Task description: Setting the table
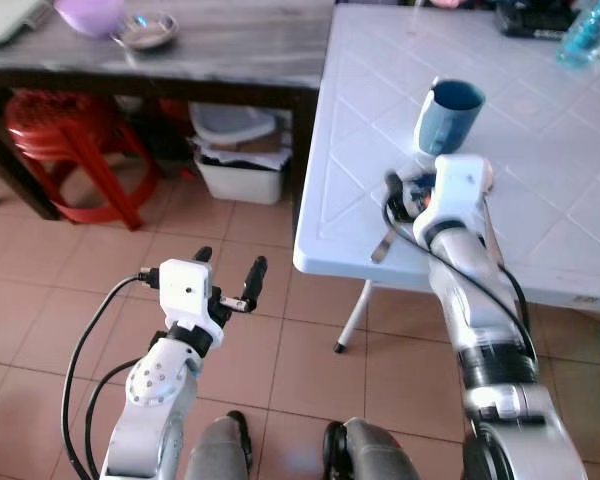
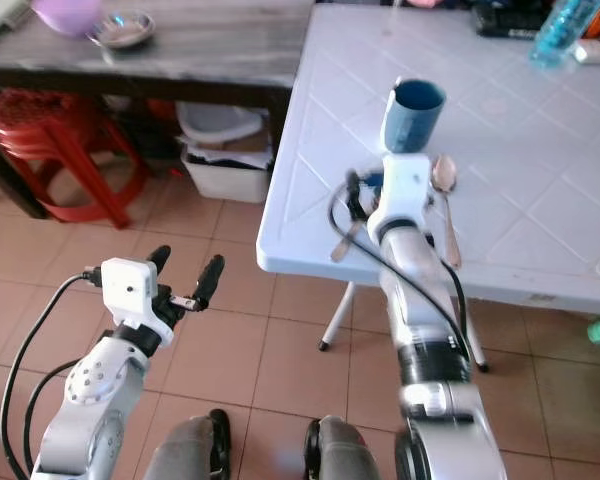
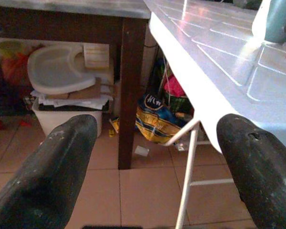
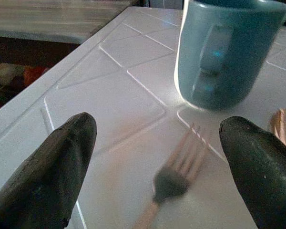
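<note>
**Fork lies between our open right gripper's fingers, mug just beyond**

At the upper left of the head views we see a dark wooden table (image 1: 210, 50) carrying a purple bowl (image 1: 88, 14) and a small metal dish (image 1: 146, 30). Under it stand a red stool (image 1: 65, 140) and a white bin (image 1: 242, 165) stuffed with papers and a pale lid.

In the lower left of the frame our left gripper (image 1: 230, 270) hangs over the tiled floor (image 1: 280, 350), well apart from both tables. Its two black fingers (image 3: 57, 167) are spread wide with nothing between them; its wrist view looks past them at the dark table's leg and the white table's edge.

At the centre and right is the white table (image 1: 360, 120), its top moulded in a diamond pattern. Our right gripper (image 4: 157, 157) reaches over its near edge, fingers parted and empty. In the right wrist view a fork (image 4: 174, 174) lies flat on the table in the gap between the two fingers (image 4: 52, 167), tines pointing toward a blue mug (image 4: 224, 52) that stands upright just beyond, handle facing us. The fork looks blurred there. A spoon (image 2: 445, 200) lies on the table just right of the arm, near the mug. A blue bottle (image 1: 590, 30) stands at the upper right corner.
</note>
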You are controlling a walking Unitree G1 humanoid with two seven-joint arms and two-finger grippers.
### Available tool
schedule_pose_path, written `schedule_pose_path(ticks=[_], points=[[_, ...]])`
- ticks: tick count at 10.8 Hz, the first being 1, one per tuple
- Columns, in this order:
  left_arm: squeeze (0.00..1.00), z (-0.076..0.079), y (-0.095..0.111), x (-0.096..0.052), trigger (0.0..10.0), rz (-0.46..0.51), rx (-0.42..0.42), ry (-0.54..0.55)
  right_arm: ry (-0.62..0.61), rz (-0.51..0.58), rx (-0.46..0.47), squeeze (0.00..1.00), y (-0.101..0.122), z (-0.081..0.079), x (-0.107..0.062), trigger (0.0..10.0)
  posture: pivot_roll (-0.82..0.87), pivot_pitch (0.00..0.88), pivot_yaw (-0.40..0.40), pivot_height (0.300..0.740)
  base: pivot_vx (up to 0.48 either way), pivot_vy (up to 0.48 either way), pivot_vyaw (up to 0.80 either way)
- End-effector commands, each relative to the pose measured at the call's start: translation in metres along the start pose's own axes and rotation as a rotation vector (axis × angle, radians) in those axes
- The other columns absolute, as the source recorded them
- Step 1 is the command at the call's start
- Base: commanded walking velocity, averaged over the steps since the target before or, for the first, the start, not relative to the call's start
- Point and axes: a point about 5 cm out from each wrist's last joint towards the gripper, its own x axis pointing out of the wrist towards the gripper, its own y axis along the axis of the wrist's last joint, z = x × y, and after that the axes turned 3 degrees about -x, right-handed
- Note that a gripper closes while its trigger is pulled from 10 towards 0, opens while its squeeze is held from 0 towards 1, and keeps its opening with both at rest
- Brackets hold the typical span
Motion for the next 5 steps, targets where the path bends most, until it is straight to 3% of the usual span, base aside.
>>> schedule_pose_path(ticks=[1,5], points=[[0.00,-0.0017,0.0033,-0.0018,10.0,0.003,0.013,0.003,-0.002,-0.008,0.011,0.00,0.0008,-0.0004,0.0031,10.0,0.01,0.211,0.012,0.740,0.000,0.000,0.00],[0.00,-0.0017,0.0050,-0.0032,10.0,0.000,0.019,-0.005,-0.005,-0.058,0.024,0.00,-0.0016,-0.0055,0.0072,10.0,0.02,0.214,0.010,0.740,0.000,0.000,0.00]])
